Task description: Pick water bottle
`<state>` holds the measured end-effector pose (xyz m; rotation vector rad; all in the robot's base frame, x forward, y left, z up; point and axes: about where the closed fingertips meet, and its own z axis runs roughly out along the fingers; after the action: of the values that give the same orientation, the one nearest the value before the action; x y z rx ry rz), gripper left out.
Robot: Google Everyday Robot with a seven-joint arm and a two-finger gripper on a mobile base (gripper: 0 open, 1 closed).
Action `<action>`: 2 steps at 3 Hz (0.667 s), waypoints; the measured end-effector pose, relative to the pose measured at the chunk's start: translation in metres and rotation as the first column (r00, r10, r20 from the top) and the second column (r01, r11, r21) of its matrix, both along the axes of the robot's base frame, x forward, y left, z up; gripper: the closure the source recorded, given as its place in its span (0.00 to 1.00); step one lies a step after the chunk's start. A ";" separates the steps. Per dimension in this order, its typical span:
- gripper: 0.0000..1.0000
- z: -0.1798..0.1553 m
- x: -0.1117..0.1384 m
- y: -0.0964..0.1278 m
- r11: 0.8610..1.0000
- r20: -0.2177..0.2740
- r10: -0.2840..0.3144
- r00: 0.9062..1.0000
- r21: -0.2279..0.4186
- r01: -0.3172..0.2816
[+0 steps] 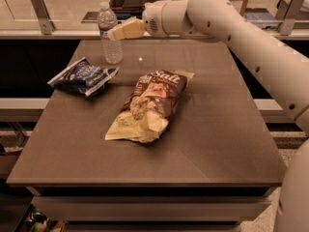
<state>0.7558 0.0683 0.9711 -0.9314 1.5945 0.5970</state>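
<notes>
Blue bag (83, 76): a dark blue chip bag lying flat near the left edge, towards the far side.
Water bottle (113, 50): stands at the far left of the surface, just behind and to the right of the blue bag, apart from it.
Bottle's axis: long axis straight up and down, white cap on top, base flat on the surface; no lean that I can see.
Hand (115, 32): the pale tan hand hangs at the height of the bottle's upper body, reaching in from the right with its tip overlapping the bottle from where I stand.
Hand's state: I cannot tell how far open it is, nor whether it has hold of the bottle or only sits in front of it.
Large bag (149, 105): a brown and yellow chip bag lying flat mid-surface, well apart from the bottle, its long side running from near-left to far-right.
Arm (241, 28): white, coming in from the near right and sloping up to the hand.
Surface (227, 144): a brown tabletop.
</notes>
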 end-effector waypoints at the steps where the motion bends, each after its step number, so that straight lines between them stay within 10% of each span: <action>1: 0.00 -0.002 0.005 0.024 0.999 0.021 -0.016 1.000 -0.032 0.016; 2: 0.00 -0.002 0.009 0.046 0.995 0.051 -0.035 0.998 -0.087 0.039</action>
<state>0.7650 0.1142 0.9690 -0.9721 1.6008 0.4779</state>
